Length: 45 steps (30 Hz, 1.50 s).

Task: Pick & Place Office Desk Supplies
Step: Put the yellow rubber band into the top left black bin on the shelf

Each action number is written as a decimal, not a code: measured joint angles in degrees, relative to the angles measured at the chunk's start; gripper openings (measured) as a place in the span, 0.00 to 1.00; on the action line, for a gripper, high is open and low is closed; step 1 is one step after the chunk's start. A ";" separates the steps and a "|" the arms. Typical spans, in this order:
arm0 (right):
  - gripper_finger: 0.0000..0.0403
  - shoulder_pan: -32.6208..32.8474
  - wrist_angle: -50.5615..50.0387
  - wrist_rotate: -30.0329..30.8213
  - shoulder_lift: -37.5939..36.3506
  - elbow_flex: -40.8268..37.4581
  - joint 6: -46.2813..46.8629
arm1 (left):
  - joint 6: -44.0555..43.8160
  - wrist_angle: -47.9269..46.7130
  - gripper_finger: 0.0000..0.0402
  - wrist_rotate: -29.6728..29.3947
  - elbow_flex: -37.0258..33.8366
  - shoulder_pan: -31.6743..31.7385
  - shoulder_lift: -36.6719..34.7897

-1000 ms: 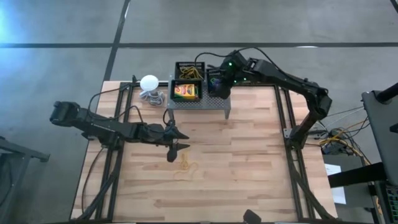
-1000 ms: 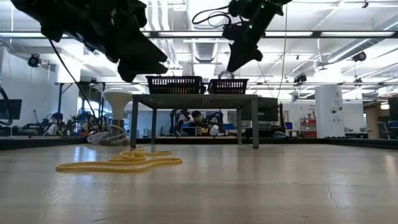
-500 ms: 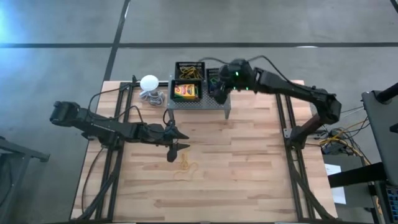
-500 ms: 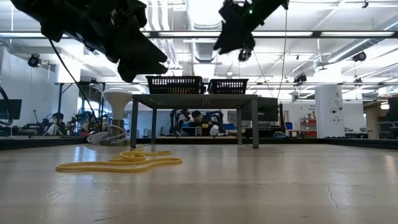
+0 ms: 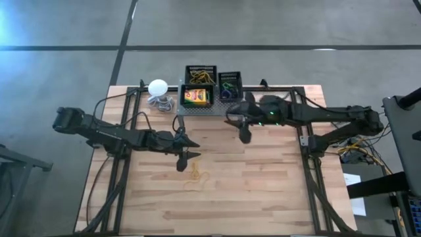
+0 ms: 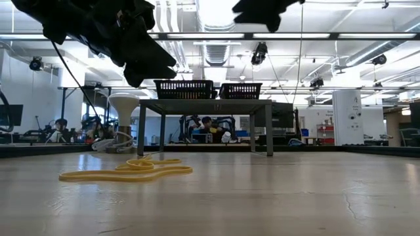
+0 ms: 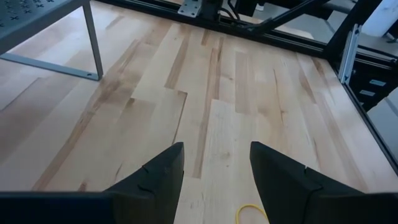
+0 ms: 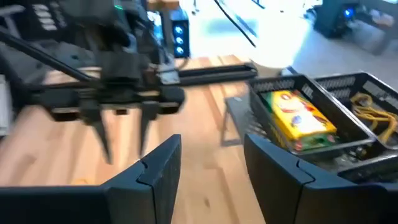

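The left gripper [image 5: 184, 157], fingers wide and empty, should descend straight over the rubber band [image 5: 197, 176] on the desk [image 5: 263, 184], then close.

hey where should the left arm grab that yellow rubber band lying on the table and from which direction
Come straight down from above. The rubber band lies flat in loose loops on the wooden table, so pinch one strand of a loop. The left end effector hovers open beside it.

No text or label can be read anywhere.
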 joint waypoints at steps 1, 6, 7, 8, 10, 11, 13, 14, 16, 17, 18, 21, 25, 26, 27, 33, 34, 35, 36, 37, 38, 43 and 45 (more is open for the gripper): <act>0.42 0.78 0.37 0.00 -1.08 -0.74 0.27 | 0.00 -0.04 0.47 0.00 0.00 0.00 0.00; 0.41 4.21 0.44 0.01 -6.42 -4.20 2.33 | 0.02 -0.07 0.47 0.00 0.00 0.00 0.00; 0.41 4.83 0.40 0.03 -7.35 -5.07 2.77 | 0.01 -0.06 0.47 -0.01 0.00 0.00 0.00; 0.41 5.42 0.41 0.03 -8.13 -5.90 3.40 | 0.01 -0.06 0.47 0.00 0.00 0.00 0.00; 0.41 6.54 0.46 0.13 -9.55 -7.83 5.16 | 0.02 -0.07 0.47 0.00 0.00 0.00 0.00; 0.41 7.05 0.72 0.15 -10.05 -8.90 6.00 | 0.00 -0.06 0.47 0.00 0.00 0.00 0.00; 0.41 8.00 2.39 0.18 -10.73 -11.26 7.25 | 0.02 -0.07 0.47 0.00 0.00 0.00 0.00; 0.41 8.48 3.29 0.17 -10.90 -12.49 7.64 | 0.02 -0.07 0.47 0.00 0.00 0.00 0.00; 0.41 9.60 5.79 0.22 -11.02 -14.95 7.83 | 0.01 -0.11 0.47 0.00 0.00 0.00 0.00; 0.41 10.28 7.32 0.24 -11.02 -16.17 7.85 | 0.01 -0.20 0.47 0.00 0.00 0.00 0.00; 0.41 10.99 8.65 0.24 -11.02 -17.38 7.83 | 0.01 -0.31 0.47 0.00 0.00 0.00 -0.01; 0.41 13.49 10.76 0.24 -10.50 -19.69 7.82 | 0.00 -0.52 0.47 0.00 0.00 0.00 0.00; 0.41 16.57 12.61 0.23 -8.11 -22.31 9.03 | 0.00 -0.95 0.47 0.00 0.02 0.00 0.00; 0.41 17.17 13.92 0.24 -7.06 -22.98 9.29 | 0.01 -1.08 0.47 0.00 0.00 0.00 0.00; 0.41 17.83 15.37 0.24 -5.85 -23.75 9.58 | 0.01 -1.25 0.47 0.00 0.00 0.00 0.00; 0.41 19.01 27.53 0.10 6.79 -25.61 11.64 | 0.02 -1.83 0.47 0.00 0.02 0.00 0.00; 0.41 18.77 28.57 0.09 9.46 -24.93 11.59 | 0.02 -1.84 0.47 0.00 0.02 0.00 0.00; 0.41 18.45 29.25 0.01 12.14 -23.90 10.93 | 0.02 -1.86 0.47 0.00 0.02 0.00 0.00; 0.41 18.10 29.85 -0.04 14.75 -22.66 10.06 | 0.02 -1.82 0.47 0.00 0.02 0.00 0.00; 0.41 17.65 29.98 -0.11 17.23 -21.17 8.99 | 0.02 -1.82 0.47 0.00 0.02 0.00 -0.01; 0.41 17.16 29.99 -0.11 19.65 -19.44 7.86 | 0.02 -1.84 0.47 0.00 0.02 0.00 -0.02; 0.39 14.29 29.90 -1.61 30.17 -11.15 1.44 | 0.35 -0.89 0.47 0.00 0.02 0.00 0.00; 0.38 13.05 29.72 -1.85 33.57 -8.30 -1.61 | -0.13 -0.54 0.47 0.04 0.17 0.00 -0.17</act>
